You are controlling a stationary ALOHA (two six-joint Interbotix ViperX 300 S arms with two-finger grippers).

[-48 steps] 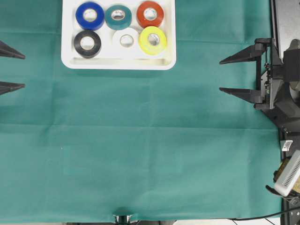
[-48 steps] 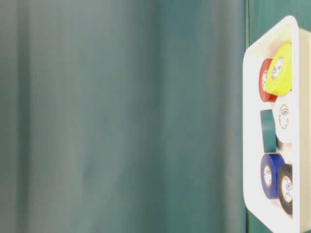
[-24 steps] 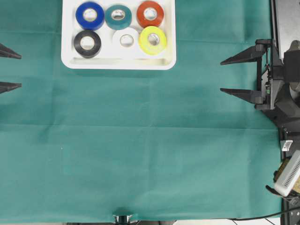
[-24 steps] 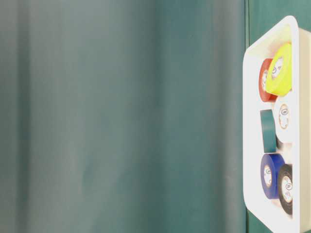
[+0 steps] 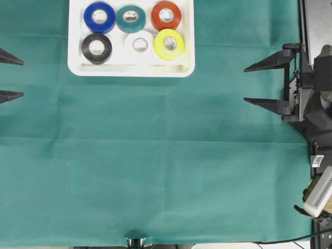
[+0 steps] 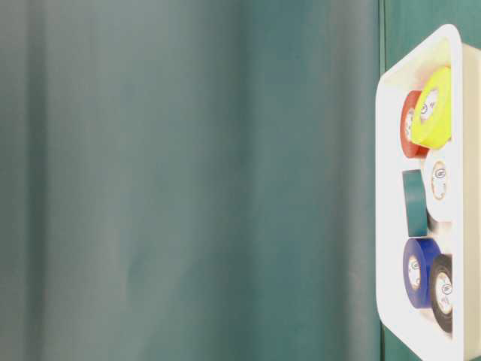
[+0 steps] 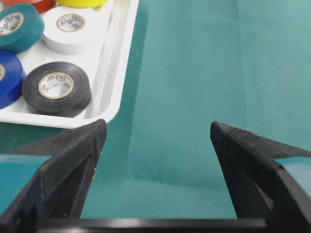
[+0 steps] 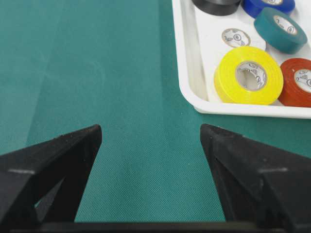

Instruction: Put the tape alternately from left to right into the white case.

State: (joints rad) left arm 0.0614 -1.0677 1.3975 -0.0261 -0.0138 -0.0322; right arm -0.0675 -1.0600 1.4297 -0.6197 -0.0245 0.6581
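Tape rolls, all six, lie flat inside the white case [image 5: 131, 69], which sits on the green cloth [image 5: 166, 171] at the far edge of your overhead view, left of centre. You can read two rows of three: the blue roll [image 5: 99, 17], the teal roll [image 5: 130, 18] and the red roll [image 5: 166, 15] along the far side, and the black roll [image 5: 96, 48], the white roll [image 5: 139, 45] and the yellow roll [image 5: 169, 44] along the near side. The yellow roll sits slightly tilted, leaning against the red one. Your left gripper [image 5: 6, 75] shows only its two fingertips at the left edge of the overhead view, spread wide with nothing between them; its wrist camera looks past the case's near corner with the black roll closest. Your right gripper [image 5: 257, 83] hovers over bare cloth well to the right of the case, its jaws likewise wide apart and empty.
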